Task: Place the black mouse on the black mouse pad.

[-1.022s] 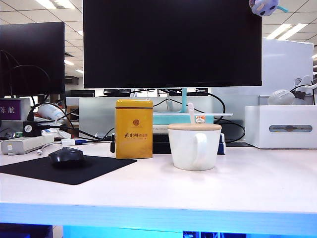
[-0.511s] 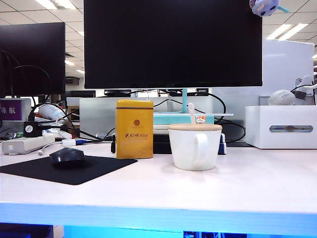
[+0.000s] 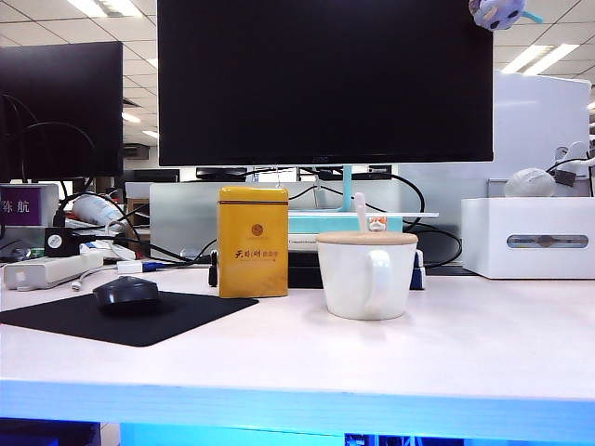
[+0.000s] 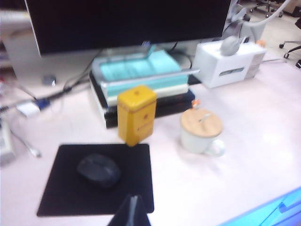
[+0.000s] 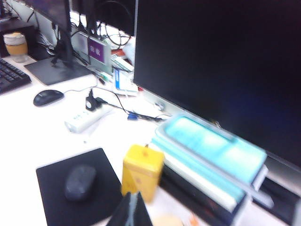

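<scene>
**Mouse sits on the pad, both tools pinched shut above**

The mouse rests on the pad, toward its 12 o'clock edge in the exterior view, well apart from the yellow tin and the white mug at 3 o'clock of it. Judged from how things lie, the placing looks done.

The left tool hangs high over the counter, fingers closed to a narrow tip, holding nothing. The right tool is likewise closed and empty.

The mouse looks light, rigid and smooth-domed, so likely slippery on top; a hold across its narrow flanks, low near the base, seems safest. The pad looks thin and limp.
</scene>
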You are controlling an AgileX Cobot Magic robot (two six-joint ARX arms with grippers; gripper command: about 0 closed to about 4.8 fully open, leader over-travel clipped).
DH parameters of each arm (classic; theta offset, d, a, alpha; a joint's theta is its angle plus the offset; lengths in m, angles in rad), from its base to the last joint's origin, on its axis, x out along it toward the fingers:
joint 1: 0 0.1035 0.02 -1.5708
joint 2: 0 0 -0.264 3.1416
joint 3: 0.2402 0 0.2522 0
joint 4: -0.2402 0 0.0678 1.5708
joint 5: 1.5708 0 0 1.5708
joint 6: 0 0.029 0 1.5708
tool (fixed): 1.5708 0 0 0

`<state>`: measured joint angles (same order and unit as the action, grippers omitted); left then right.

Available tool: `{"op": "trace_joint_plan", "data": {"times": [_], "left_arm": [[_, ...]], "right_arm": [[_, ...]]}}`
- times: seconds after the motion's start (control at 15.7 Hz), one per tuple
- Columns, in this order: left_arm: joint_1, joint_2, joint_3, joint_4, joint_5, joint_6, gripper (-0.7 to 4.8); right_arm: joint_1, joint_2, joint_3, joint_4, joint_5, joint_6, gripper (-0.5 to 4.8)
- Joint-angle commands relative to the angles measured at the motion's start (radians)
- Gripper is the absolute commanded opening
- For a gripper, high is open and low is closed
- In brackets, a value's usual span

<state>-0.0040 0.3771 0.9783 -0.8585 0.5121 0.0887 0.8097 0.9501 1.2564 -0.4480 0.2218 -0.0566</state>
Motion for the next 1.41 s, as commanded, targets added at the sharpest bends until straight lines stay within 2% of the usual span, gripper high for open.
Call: {"op": "trace_joint_plan", "data": {"times": [0.06,0.13,0.26,0.45,0.7,0.96,1.09,1.21,1.41], "left_arm": [[0.002,-0.003,-0.153,0.222,-0.005,-0.072,-0.05],[0.002,-0.002,-0.215,0.320,-0.008,-0.092,-0.05],[0.001,-0.001,-0.387,0.497,-0.088,-0.151,-0.05],[0.000,-0.001,-0.531,0.591,-0.089,-0.199,-0.05],[0.000,-0.002,-0.713,0.706,-0.094,-0.193,-0.05],[0.000,-0.002,-0.907,0.857,-0.093,-0.169,-0.05],[0.000,-0.002,-0.969,0.868,-0.094,-0.136,-0.05],[0.000,-0.002,-0.969,0.861,-0.110,-0.061,-0.05],[0.000,-0.002,-0.969,0.864,-0.153,-0.051,-0.05]], "right_arm": [[0.000,-0.108,-0.145,0.054,0.060,0.005,-0.02],[0.000,-0.156,-0.208,0.072,0.087,0.005,-0.02],[-0.003,-0.307,-0.421,0.145,0.155,0.020,-0.01],[-0.003,-0.407,-0.623,0.186,0.172,0.055,-0.01],[-0.003,-0.481,-0.882,0.270,0.136,0.058,-0.01],[-0.003,-0.512,-1.125,0.459,0.116,0.061,-0.01],[-0.003,-0.512,-1.194,0.504,0.116,0.062,-0.01],[-0.003,-0.513,-1.229,0.514,0.117,0.061,-0.01],[-0.034,-0.510,-1.255,0.479,0.114,0.065,-0.01]]}}
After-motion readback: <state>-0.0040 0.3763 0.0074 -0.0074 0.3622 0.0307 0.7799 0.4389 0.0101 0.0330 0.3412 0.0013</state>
